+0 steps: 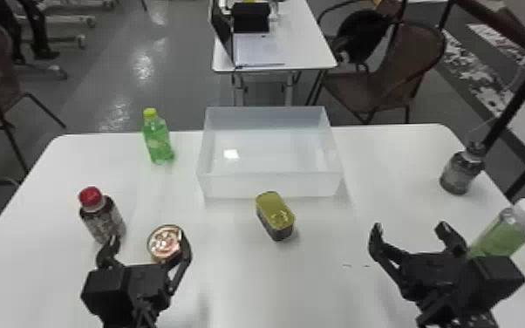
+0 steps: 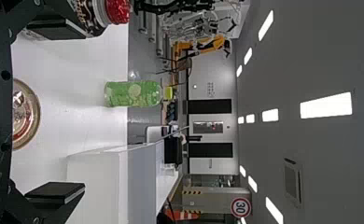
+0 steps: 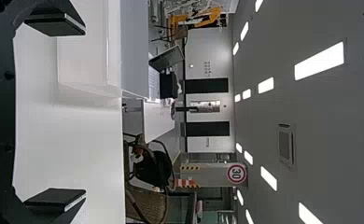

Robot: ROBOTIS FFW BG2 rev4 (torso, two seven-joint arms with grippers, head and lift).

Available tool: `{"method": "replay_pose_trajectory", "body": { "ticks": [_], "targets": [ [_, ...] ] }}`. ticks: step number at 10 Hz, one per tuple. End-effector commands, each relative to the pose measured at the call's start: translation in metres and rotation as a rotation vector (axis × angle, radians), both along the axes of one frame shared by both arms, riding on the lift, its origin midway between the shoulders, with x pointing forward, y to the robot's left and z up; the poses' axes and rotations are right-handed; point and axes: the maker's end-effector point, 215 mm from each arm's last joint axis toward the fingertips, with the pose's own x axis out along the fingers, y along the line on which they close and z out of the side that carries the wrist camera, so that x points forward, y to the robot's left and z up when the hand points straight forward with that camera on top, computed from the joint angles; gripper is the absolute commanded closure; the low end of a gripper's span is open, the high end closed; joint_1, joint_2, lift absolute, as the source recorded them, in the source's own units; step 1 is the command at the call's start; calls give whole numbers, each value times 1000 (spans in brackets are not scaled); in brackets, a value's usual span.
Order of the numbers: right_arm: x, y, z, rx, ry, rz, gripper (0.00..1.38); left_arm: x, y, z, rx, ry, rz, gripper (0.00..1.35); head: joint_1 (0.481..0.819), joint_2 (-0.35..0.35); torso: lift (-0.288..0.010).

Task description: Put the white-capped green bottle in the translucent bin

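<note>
The white-capped green bottle (image 1: 506, 229) stands at the table's right side in the head view, just beyond and to the right of my right gripper (image 1: 418, 237), which partly hides its base. That gripper is open with nothing between its fingers; the right wrist view shows the gripper (image 3: 54, 112) with its fingers wide apart. The translucent bin (image 1: 270, 185) stands at the table's far middle. My left gripper (image 1: 146, 253) is open at the near left, close to a round can; in the left wrist view the gripper (image 2: 54, 112) has its fingers spread.
A yellow-capped green bottle (image 1: 158, 138) stands left of the bin. A red-capped dark bottle (image 1: 102, 218) and the round can (image 1: 164, 243) are at the left, a rectangular can (image 1: 275, 216) before the bin, and a dark bottle (image 1: 462, 170) at the far right.
</note>
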Motion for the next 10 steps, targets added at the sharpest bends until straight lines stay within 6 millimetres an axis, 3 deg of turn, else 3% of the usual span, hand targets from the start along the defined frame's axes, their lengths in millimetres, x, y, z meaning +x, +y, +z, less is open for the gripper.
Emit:
{"method": "replay_pose_trajectory", "body": {
  "ticks": [1,3,5,6,8,9,10],
  "targets": [
    [1,-3,10,0,-7,-18,75,0,0,1,1,-2,1,150,695,7,-113],
    [-4,-23,55,-23,-79,-129,75,-1,0,-1,0,3,2,150,695,-1,-113],
    [-38,-68,100,-67,-180,-367,76,-2,2,-2,1,3,4,150,695,-37,-113],
    [-67,-103,93,-56,-188,-529,79,-3,3,-1,1,1,6,150,695,-75,-113],
    [-100,-168,48,-7,-99,-690,84,-4,5,-2,2,3,10,150,695,-142,-113],
    [-109,-192,26,22,-53,-732,85,-4,6,-2,0,3,10,150,695,-184,-113],
    [-98,-209,11,68,-33,-646,85,-4,6,-2,0,3,10,150,695,-224,-113]
  ]
}}
